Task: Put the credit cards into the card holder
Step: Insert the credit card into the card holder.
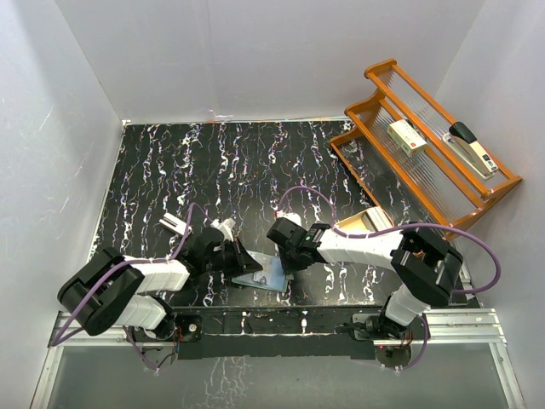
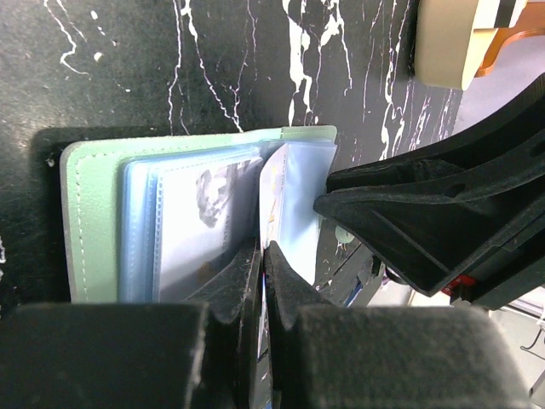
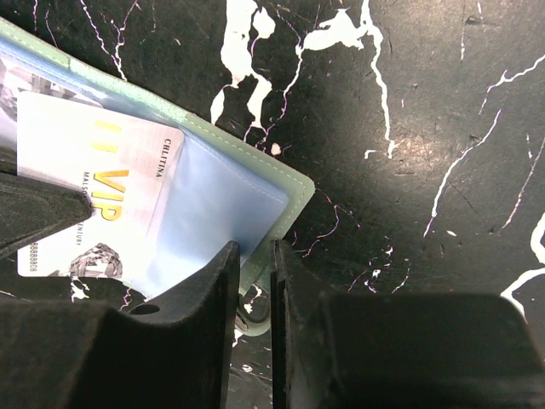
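Your left gripper [image 2: 262, 264] pinches a credit card; right gripper [image 3: 254, 273] clamps the card holder's edge, long axis running up-left from that gripper.

The left arm [image 1: 153, 277] rises from its base at 7 o'clock and stretches toward 3 o'clock, forearm low over the counter. The right arm [image 1: 366, 247] folds at a raised elbow at 4 o'clock and reaches toward 9 o'clock. The two wrists nearly meet. The left claw [image 2: 261, 256] is pinched tight on a credit card. The right claw [image 3: 254, 256] is narrowed to a slit over the holder's corner edge.
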{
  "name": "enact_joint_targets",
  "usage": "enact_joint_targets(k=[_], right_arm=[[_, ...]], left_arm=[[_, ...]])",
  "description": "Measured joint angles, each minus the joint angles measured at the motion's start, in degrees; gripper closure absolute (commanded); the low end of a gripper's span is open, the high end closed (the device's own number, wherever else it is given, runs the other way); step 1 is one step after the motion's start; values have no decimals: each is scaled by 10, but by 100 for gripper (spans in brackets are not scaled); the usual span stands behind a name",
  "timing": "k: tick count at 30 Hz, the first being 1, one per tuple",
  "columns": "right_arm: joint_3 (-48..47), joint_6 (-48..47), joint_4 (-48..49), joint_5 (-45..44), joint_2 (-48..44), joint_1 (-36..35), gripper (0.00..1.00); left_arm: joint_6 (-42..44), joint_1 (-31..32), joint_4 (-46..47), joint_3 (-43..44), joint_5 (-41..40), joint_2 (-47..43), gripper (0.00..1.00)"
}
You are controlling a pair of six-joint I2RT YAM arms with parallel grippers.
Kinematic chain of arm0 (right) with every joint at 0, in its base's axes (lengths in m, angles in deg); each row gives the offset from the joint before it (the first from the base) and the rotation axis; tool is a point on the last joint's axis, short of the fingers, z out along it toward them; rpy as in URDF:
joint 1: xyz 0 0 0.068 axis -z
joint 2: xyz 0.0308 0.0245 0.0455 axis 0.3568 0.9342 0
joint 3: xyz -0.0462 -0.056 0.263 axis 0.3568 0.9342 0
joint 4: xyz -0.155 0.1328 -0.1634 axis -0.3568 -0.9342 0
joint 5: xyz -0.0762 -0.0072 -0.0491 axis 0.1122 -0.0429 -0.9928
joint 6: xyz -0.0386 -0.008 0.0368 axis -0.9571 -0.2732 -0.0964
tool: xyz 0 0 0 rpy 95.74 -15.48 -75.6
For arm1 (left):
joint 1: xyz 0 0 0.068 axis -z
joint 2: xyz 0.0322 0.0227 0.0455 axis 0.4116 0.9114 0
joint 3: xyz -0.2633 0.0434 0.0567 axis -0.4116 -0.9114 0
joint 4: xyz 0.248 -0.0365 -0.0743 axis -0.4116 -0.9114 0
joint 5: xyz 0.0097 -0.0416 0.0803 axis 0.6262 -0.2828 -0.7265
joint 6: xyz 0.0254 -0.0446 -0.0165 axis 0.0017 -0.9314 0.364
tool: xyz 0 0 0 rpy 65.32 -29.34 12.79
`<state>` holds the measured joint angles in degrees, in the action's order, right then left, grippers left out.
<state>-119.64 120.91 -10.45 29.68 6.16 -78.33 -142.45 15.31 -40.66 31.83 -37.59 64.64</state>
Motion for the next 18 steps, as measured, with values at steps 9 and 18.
enact_joint_targets(k=[9,18], right_arm=[[0,-10,2,-5,0,0,86],[0,-16,7,-9,0,0,86]], left_arm=[[3,16,-9,-1,-14,-8,81],[10,22,-100,-7,-40,-88,89]])
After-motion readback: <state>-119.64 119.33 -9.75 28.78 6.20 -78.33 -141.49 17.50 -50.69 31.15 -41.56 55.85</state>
